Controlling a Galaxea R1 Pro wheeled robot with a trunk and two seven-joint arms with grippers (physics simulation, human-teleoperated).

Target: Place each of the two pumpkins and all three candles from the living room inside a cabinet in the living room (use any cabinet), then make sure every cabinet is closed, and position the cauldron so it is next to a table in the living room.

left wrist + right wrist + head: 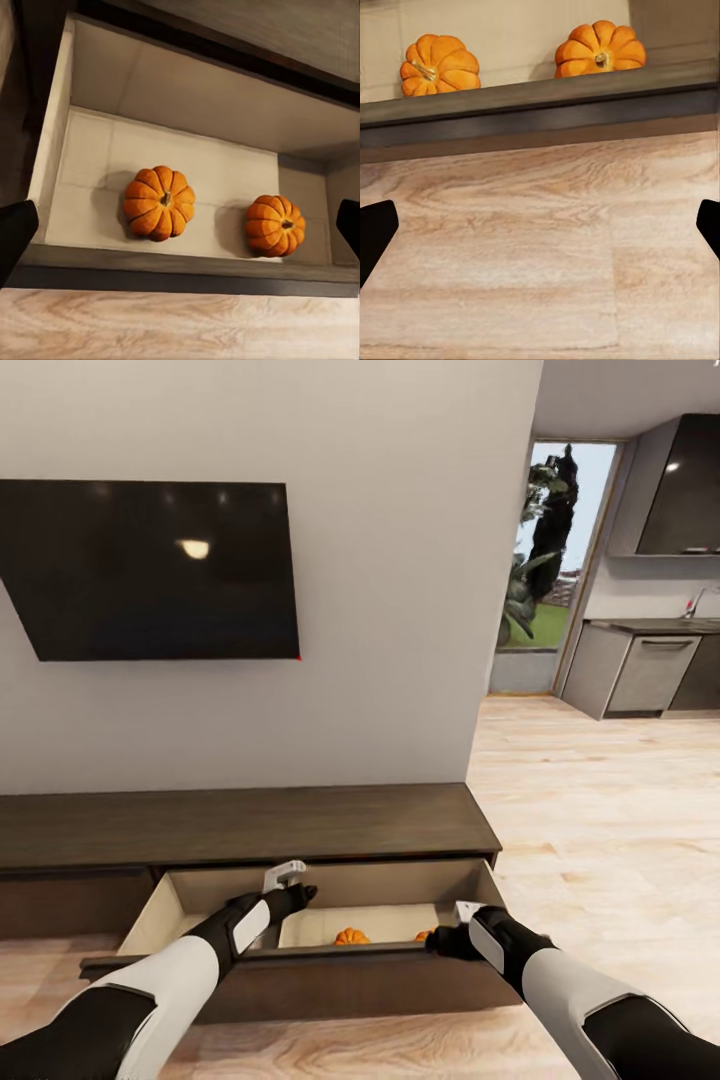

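Note:
The cabinet (240, 825) is a long, low dark-brown unit under the TV, with its right drawer (330, 975) pulled out. Two orange pumpkins (352, 937) (424, 936) lie side by side on the drawer's pale floor. My left gripper (300, 885) hangs open over the drawer's interior, above the pumpkins (159, 202) (274, 225). My right gripper (445, 938) is open just outside the drawer front (540, 105) near its right end, with nothing between its fingers. From there the pumpkins (439, 64) (600, 46) sit beyond the front edge. Candles, cauldron and table are out of view.
A black TV (150, 570) hangs on the grey wall above the unit. The unit's left drawer (70, 900) is shut. Light wooden floor (600, 840) stretches right toward a kitchen counter (650, 670) and a glass door (545, 560).

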